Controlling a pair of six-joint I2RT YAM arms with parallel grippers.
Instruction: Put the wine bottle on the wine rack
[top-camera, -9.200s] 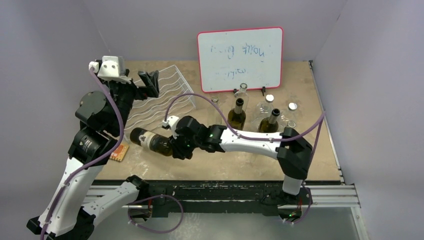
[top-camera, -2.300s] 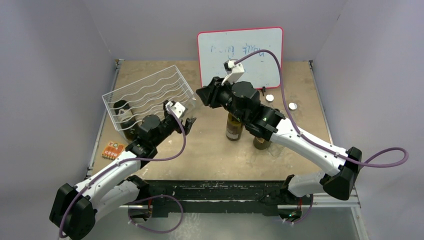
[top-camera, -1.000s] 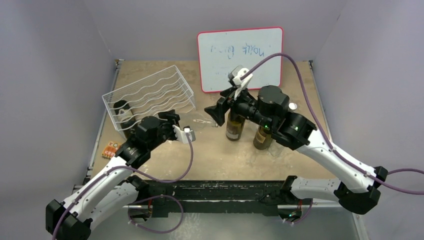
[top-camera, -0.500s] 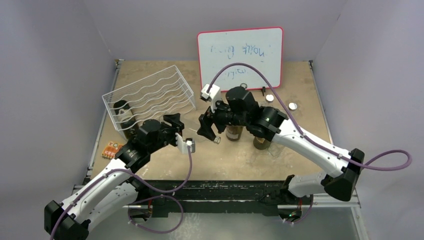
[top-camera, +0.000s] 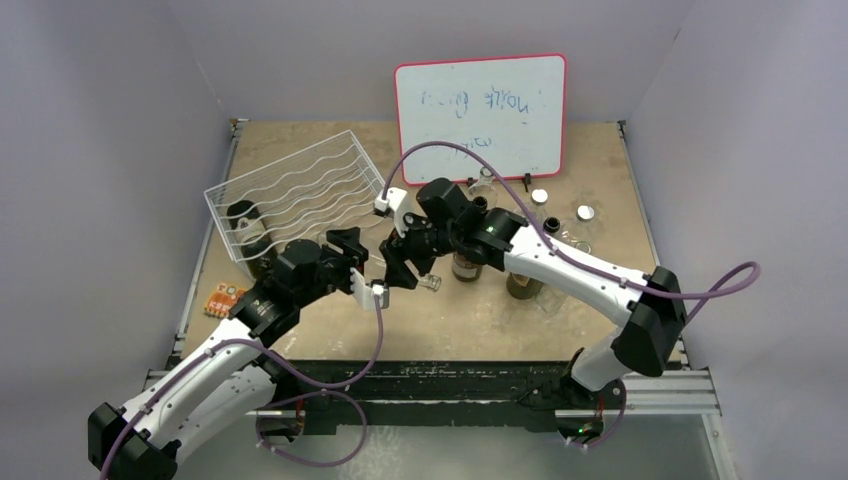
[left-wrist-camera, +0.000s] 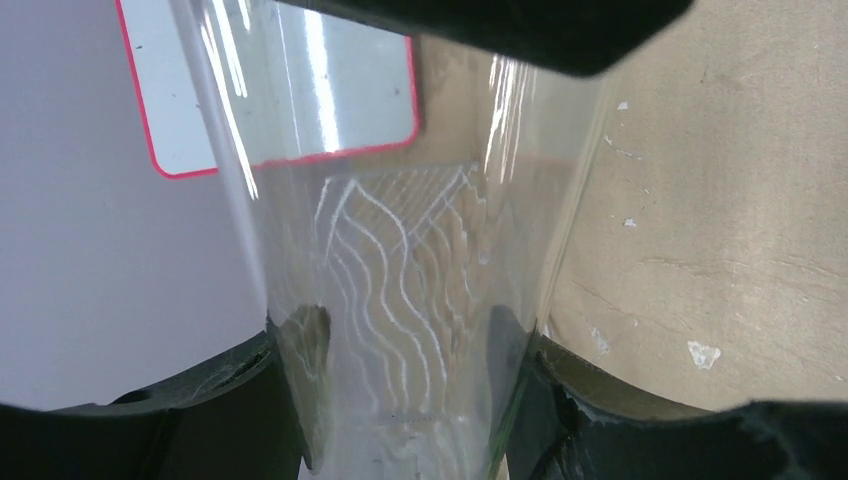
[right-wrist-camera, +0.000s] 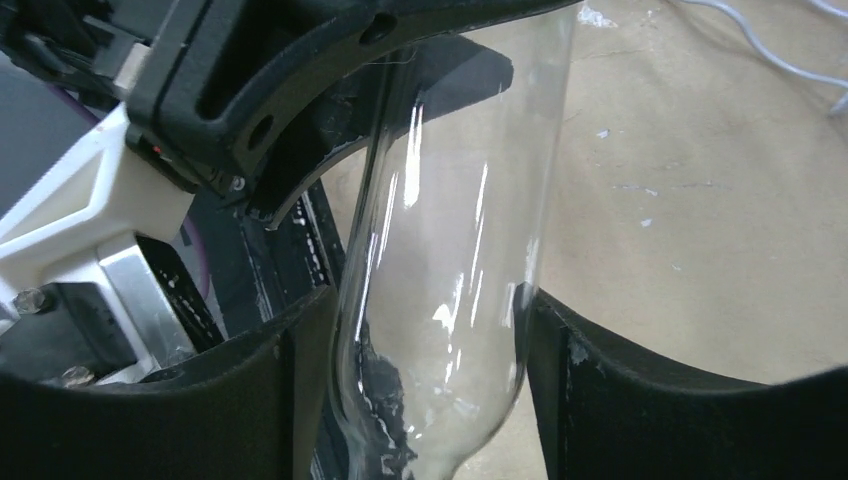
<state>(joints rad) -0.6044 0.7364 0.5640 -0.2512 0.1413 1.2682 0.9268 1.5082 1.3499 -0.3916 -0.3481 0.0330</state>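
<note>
Clear wine bottle aloft over bench, near wine rack, clamped in left gripper. Right gripper bracketing same bottle; firm contact not discernible. Likely risk: early left release, slick glass slipping, dropping, breaking.

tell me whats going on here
It looks like a handover. The left gripper is shut on a clear bottle, and the right gripper has a finger on either side of that same bottle; whether it grips yet is unclear. The rack at back left already holds one dark bottle.
</note>
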